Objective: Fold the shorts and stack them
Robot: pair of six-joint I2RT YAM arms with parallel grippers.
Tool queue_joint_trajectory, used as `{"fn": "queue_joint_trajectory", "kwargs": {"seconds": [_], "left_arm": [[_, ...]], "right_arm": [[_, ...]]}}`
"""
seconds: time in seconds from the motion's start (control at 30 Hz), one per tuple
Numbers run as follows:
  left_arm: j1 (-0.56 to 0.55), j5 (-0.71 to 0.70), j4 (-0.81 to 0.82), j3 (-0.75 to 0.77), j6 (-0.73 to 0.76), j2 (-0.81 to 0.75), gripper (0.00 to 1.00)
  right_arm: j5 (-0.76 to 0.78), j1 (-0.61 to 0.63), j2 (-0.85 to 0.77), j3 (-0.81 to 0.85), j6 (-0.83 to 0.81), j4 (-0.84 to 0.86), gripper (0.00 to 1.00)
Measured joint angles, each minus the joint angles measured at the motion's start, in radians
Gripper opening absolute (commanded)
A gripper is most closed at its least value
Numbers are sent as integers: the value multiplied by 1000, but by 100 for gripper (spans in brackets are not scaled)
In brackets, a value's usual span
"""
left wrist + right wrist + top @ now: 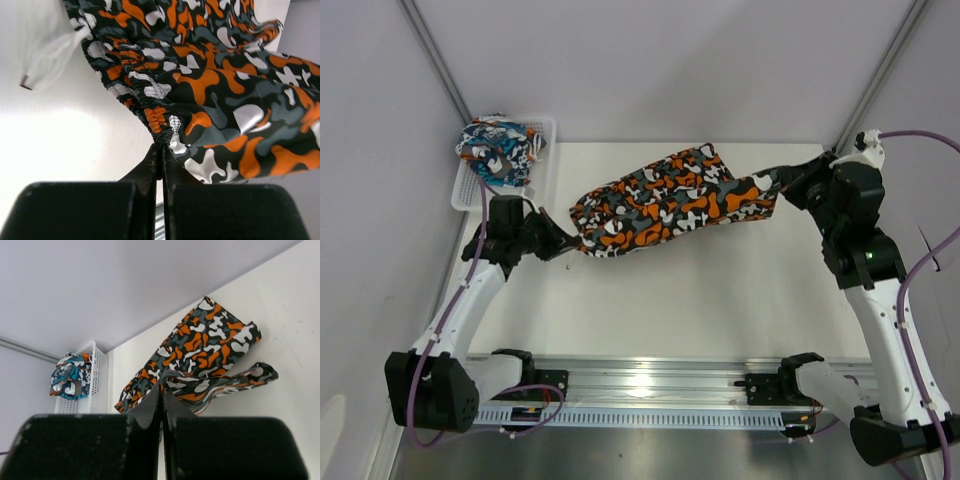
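From above, I hold the camo shorts (670, 200) stretched over the tabletop (720, 300), nothing folded yet, cartoon shorts (498, 150) in the basket (465, 195); left wrist: left pincer (161, 147) clamped on one end; right wrist: right pincer (161, 390) pinching the other.

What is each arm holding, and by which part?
The camouflage shorts, held at both ends: the left jaws pinch the gathered elastic waistband, and the right jaws pinch the fabric edge at the opposite end.
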Motion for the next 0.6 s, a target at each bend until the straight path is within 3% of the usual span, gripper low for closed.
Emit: {"fn": "queue_joint_trajectory", "kwargs": {"seconds": [0.3, 0.47, 0.6], "left_arm": [[-164, -56, -40, -64, -65, -153, 0], [-174, -91, -90, -94, -80, -241, 0], [-161, -97, -101, -95, -80, -237, 0]], "right_arm": [[4, -3, -189, -110, 1, -101, 0], [4, -3, -228, -120, 0, -127, 0], [6, -3, -166, -80, -15, -133, 0]]}}
